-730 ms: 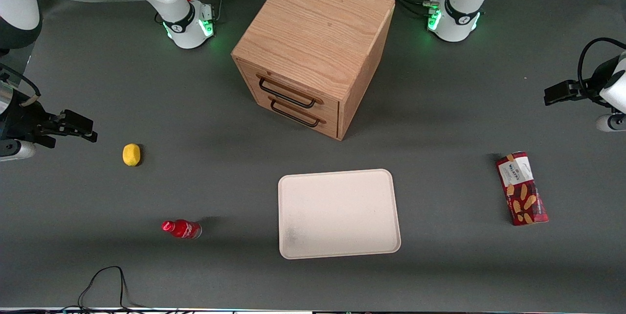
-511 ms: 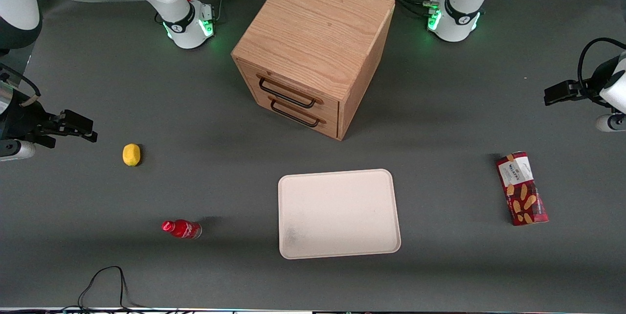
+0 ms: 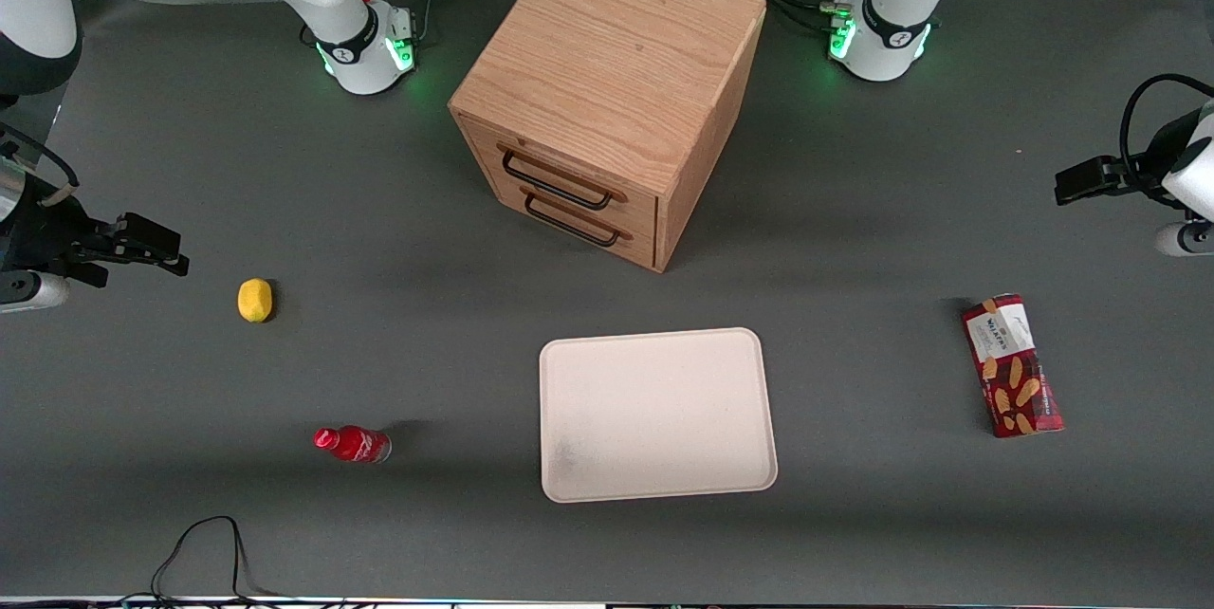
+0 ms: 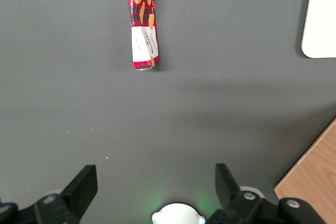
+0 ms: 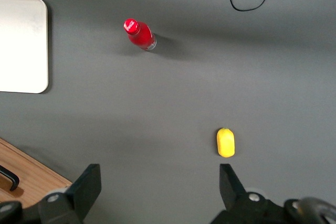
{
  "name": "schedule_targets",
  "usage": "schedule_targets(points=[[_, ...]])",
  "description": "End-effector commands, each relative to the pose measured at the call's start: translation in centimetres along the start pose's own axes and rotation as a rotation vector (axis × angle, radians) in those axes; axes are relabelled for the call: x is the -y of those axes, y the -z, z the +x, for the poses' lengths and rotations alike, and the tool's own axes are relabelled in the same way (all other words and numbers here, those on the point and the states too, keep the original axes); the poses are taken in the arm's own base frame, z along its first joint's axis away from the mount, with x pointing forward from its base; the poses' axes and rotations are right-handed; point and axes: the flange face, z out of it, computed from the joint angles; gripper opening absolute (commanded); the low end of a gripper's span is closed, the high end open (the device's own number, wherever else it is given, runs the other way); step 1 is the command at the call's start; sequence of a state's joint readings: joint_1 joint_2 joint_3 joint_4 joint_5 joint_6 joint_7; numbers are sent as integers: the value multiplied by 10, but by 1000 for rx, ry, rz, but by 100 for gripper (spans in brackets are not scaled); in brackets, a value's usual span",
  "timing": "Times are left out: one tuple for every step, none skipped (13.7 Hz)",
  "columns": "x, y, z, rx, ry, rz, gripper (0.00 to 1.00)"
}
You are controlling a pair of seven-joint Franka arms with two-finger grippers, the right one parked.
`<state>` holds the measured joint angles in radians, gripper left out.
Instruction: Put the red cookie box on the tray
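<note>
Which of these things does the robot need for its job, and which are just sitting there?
Needed:
red cookie box, lying flat on the table
tray, nothing on it
gripper, open, above the table, apart from the box

Just sitting there:
wooden drawer cabinet
lemon
small red bottle

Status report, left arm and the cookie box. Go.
End effector open, holding nothing, raised above bare table, farther from the front camera than the red cookie box. Box flat on the table, untouched, well apart from the tray. Nothing lies between them.
</note>
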<state>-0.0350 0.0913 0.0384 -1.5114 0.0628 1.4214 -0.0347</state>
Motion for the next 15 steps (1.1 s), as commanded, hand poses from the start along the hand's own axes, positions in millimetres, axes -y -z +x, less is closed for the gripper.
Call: schedule_targets(points=[[-1, 2, 2, 4, -9, 9, 100], [1, 2, 2, 6, -5, 11, 100], [2, 0, 3, 7, -4, 11, 100], [6, -2, 4, 11, 1, 15, 100], [18, -3, 5, 12, -3, 17, 100], [25, -7, 8, 18, -33, 15, 100], [38, -11, 11, 19, -32, 14, 100], [49, -15, 14, 22, -16, 13, 100], [55, -17, 16, 18, -6, 13, 100], [67, -20, 18, 12, 9, 11, 100], [76, -23, 21, 11, 8, 9, 100], [82, -24, 21, 12, 10, 12, 100], [86, -21, 20, 6, 17, 13, 100], [86, -21, 21, 8, 21, 13, 100], [86, -23, 23, 10, 25, 10, 100]])
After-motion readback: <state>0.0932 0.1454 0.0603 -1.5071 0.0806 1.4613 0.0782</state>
